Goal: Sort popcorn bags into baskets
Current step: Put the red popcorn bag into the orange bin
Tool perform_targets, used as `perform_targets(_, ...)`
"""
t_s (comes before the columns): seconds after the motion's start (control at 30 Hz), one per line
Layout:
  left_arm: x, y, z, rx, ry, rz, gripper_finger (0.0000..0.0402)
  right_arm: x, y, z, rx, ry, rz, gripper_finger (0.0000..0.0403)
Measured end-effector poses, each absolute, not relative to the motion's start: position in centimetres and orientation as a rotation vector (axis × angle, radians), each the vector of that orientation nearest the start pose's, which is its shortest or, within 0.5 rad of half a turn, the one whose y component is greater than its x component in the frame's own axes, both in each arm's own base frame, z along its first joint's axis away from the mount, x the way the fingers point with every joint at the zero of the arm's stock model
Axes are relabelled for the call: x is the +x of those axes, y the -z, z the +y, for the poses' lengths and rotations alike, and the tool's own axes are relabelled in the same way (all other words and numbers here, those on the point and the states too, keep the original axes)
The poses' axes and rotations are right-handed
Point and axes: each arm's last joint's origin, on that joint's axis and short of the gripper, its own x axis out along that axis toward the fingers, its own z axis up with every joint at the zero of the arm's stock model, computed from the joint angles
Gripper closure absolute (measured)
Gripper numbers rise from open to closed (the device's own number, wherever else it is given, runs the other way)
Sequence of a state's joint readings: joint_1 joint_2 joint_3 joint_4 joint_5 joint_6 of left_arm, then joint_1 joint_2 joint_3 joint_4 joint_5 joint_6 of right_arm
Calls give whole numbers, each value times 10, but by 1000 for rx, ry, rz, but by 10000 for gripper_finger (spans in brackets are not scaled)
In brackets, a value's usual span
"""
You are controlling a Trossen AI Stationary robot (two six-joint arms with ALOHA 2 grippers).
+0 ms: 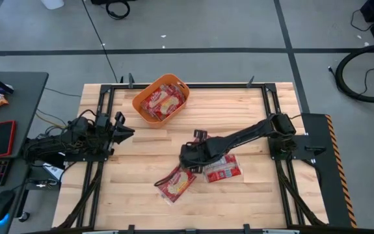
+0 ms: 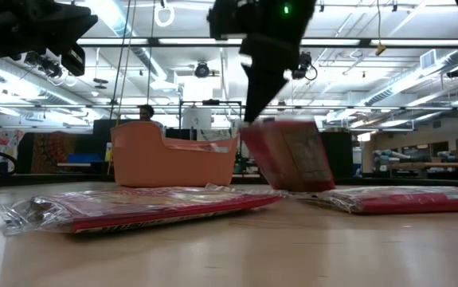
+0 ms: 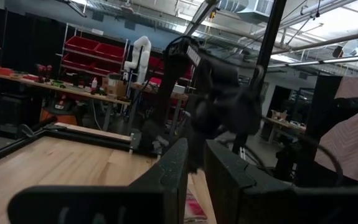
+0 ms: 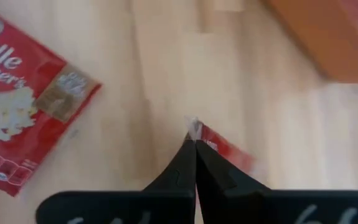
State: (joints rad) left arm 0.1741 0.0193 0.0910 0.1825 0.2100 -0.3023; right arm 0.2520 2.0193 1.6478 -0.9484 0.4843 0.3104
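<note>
Dangling popcorn bag (image 2: 288,155) beneath right hand (image 2: 250,119)

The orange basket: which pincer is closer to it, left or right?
Left. The left pincer sits just beside the orange basket; the right pincer is farther, holding a popcorn bag.

1. The overhead view is evenly and brightly lit, and the wooden table (image 1: 193,195) shows only soft, short shadows under the arms.
2. The table-level view looks into long ceiling lights (image 2: 356,44) that glare white, so the arms read as dark shapes against them.
3. In that view the near popcorn bag (image 2: 141,209) catches shine on its wrapper, and the room behind is soft.
4. The left wrist view is dim, with its own fingers (image 3: 172,180) clear and only the moving right arm blurred.
5. The right wrist view is bright but smeared, with the orange basket (image 4: 328,37) blurred.
</note>
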Motion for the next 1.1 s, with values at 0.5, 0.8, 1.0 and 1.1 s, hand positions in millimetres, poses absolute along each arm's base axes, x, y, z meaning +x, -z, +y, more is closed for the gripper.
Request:
perform_targets(0.5,89,-210,10,-249,73,-242,345,392,-310,59,-193,567,1190,402)
perform_targets(0.8,89,-210,9,-242,72,-241,345,385,-343,26,-123,618,1135,401)
perform_targets(1.0,89,-210,9,-242,72,-241,345,371,-364,9,-89,653,1083,401)
perform_targets(1.1,89,-210,10,-242,71,-241,345,368,-368,3,-78,666,1071,401)
